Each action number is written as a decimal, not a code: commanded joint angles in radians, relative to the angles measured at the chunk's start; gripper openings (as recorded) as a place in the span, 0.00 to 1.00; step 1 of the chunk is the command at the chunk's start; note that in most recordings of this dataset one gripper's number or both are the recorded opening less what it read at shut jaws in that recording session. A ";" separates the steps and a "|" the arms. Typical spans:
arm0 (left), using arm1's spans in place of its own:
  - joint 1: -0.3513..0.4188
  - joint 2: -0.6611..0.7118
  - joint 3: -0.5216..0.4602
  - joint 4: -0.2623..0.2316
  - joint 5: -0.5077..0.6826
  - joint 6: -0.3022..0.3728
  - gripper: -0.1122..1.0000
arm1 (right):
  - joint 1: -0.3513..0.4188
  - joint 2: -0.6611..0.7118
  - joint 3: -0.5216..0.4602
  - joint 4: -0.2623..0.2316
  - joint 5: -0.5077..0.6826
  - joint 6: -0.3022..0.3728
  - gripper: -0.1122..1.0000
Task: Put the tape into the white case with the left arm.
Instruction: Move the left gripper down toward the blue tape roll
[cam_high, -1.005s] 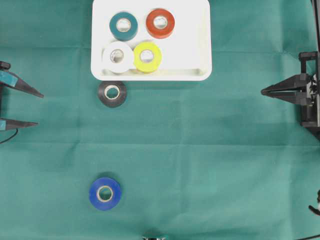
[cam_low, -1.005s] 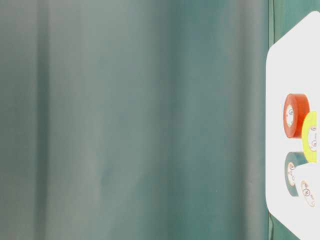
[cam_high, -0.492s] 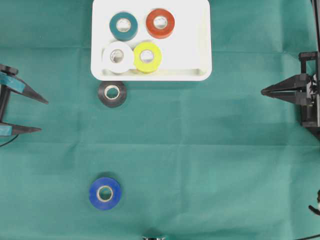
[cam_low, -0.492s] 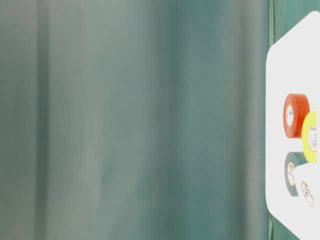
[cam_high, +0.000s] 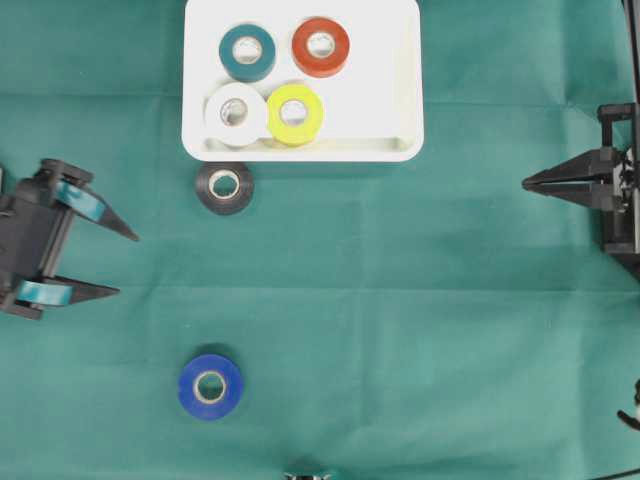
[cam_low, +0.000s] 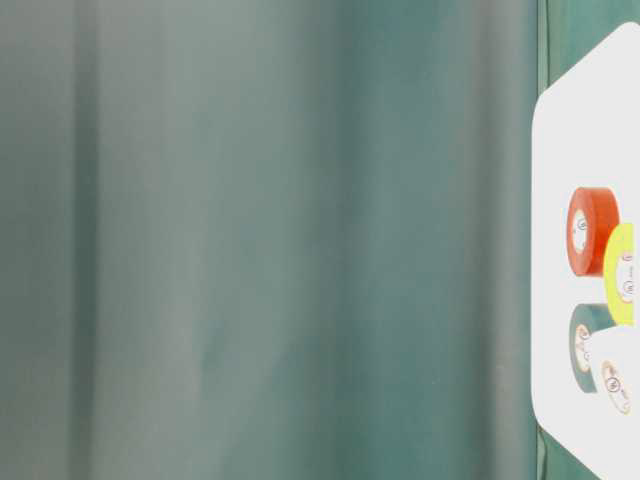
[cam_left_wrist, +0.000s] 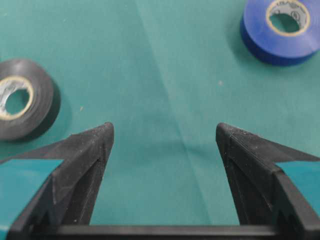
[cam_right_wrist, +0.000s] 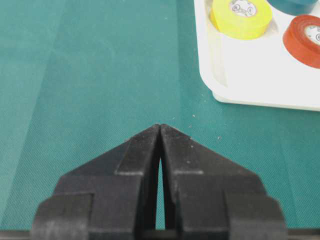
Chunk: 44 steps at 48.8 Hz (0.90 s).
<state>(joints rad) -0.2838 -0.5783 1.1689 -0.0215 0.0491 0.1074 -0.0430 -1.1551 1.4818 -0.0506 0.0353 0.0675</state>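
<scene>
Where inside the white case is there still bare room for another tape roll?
The right end of the white case, right of the red roll and yellow roll, is bare. The left half is crowded: teal roll and white roll sit close together there.

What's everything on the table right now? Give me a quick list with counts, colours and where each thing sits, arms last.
white case: 1, white, top centre of the overhead view, flat on the cloth
teal tape: 1, teal, in the case, upper left
red tape: 1, red, in the case, upper right
white tape: 1, white, in the case, lower left, touching the yellow one
yellow tape: 1, yellow, in the case, lower middle
black tape: 1, black, on the cloth just below the case
blue tape: 1, blue, on the cloth, lower left
green cloth: 1, green, covering the table
left gripper: 1, black with teal bands, left edge, open, empty
right gripper: 1, all black, right edge, shut, empty
</scene>
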 joint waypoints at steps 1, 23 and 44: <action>-0.017 0.054 -0.054 -0.002 -0.012 0.002 0.82 | -0.002 0.006 -0.012 -0.002 -0.009 0.002 0.01; -0.118 0.308 -0.245 -0.002 -0.006 0.003 0.82 | -0.002 0.006 -0.012 -0.002 -0.009 0.002 0.01; -0.166 0.491 -0.416 -0.002 0.028 0.000 0.82 | 0.000 0.006 -0.011 -0.002 -0.009 0.000 0.01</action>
<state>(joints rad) -0.4403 -0.0997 0.7992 -0.0215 0.0690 0.1089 -0.0430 -1.1536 1.4818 -0.0506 0.0353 0.0675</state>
